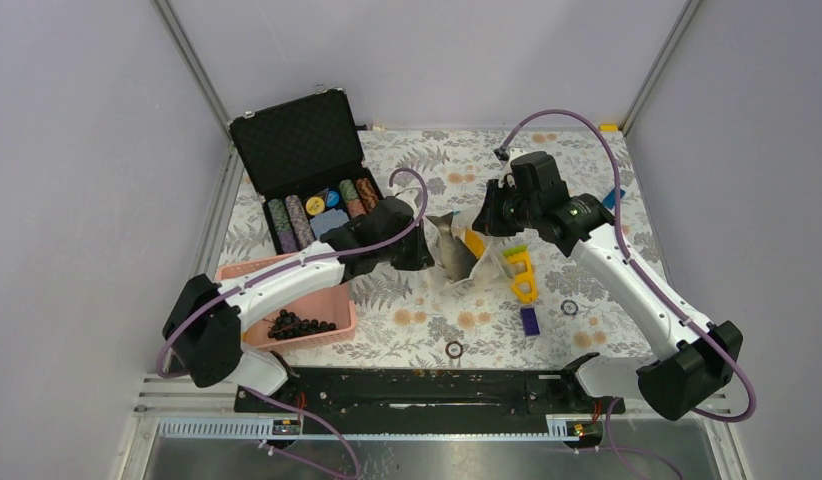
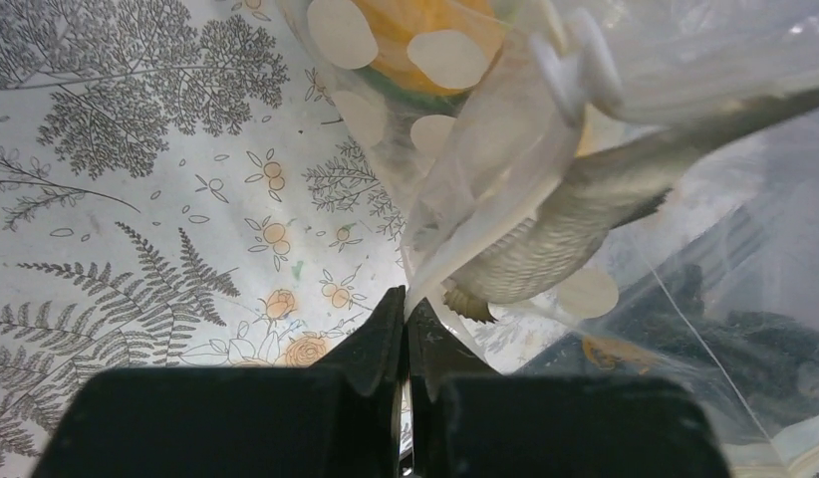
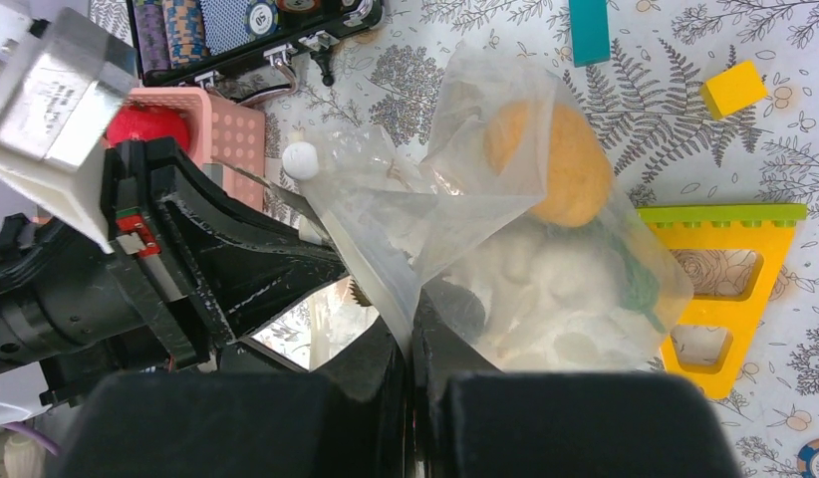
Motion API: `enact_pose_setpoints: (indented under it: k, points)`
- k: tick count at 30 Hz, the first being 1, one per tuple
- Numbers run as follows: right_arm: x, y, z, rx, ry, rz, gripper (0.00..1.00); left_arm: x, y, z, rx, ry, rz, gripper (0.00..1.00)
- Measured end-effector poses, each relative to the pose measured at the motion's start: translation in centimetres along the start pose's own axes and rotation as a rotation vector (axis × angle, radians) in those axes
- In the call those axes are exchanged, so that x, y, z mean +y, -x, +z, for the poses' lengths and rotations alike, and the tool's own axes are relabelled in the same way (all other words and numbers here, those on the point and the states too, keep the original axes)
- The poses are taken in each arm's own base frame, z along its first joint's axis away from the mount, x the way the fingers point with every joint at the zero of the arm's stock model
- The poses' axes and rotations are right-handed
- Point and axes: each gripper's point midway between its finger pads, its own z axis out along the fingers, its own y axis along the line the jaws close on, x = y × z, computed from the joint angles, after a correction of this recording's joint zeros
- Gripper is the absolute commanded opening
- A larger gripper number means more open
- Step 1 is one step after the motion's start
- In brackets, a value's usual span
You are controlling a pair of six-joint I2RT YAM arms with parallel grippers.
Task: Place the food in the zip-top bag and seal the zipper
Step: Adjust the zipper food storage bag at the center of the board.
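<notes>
The bag (image 1: 467, 258) hangs just right of the basket (image 1: 339, 300), its mouth edge pinched by the left gripper (image 2: 406, 311) and right gripper (image 3: 409, 344), both fully closed on plastic. The fish (image 2: 545, 249) seems to poke from the mouth. It could stop the seal closing, or the thin pinch could slip.

Seen from the left wrist, the grey fish (image 2: 545, 249) runs out of frame at 2 o'clock, the orange (image 2: 425, 20) is cropped at 12, and a dark mass (image 2: 744, 339) at 4 blurs behind the zip-top bag (image 2: 485, 149). From the right wrist, the left arm (image 3: 87, 289) half covers the red fruit (image 3: 146, 124).
</notes>
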Motion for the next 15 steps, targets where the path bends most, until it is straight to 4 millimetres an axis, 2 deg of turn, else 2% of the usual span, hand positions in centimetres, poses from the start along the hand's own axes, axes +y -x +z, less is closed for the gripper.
enact_pose_setpoints:
  k: [3, 7, 11, 15]
  points:
    - [-0.1, 0.0, 0.0, 0.000, -0.003, -0.003, 0.03, -0.4, 0.6, -0.6, -0.012, -0.002, 0.012, 0.00]
    - [-0.2, 0.0, 0.0, 0.002, 0.001, -0.029, 0.04, -1.8, 2.4, -2.7, -0.064, -0.033, 0.048, 0.00]
    - [0.4, -0.1, -0.1, 0.014, 0.040, -0.053, 0.04, -4.5, 6.0, -5.8, -0.173, -0.092, 0.099, 0.00]
    - [1.3, 0.9, -0.6, -0.011, 0.077, -0.073, 0.05, -6.8, 9.5, -8.1, -0.274, -0.123, 0.143, 0.00]
